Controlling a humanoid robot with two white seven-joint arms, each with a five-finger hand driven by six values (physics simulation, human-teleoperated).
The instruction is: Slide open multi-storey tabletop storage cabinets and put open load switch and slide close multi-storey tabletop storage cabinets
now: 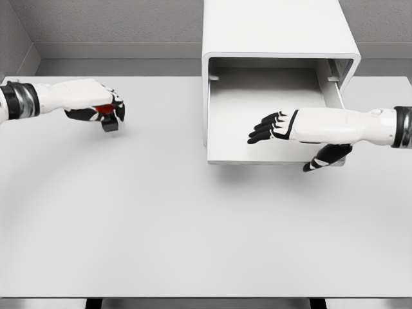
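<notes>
The left hand (pixel 96 106) is curled round the small red-and-black switch (pixel 108 118), held just above the table (pixel 193 225), well apart from the cabinet (pixel 277 38); the grip looks shallow, so the switch could slip out on the way across. The right hand (pixel 283 125), fingers spread and holding nothing, hovers over the pulled-out drawer (pixel 257 103); it could block the drop or nudge the drawer shut.

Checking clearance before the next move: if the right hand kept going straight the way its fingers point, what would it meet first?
The right hand points left across the open drawer. First in line looks like the drawer's left wall, though the hand may be riding above it; depth is unclear.
</notes>
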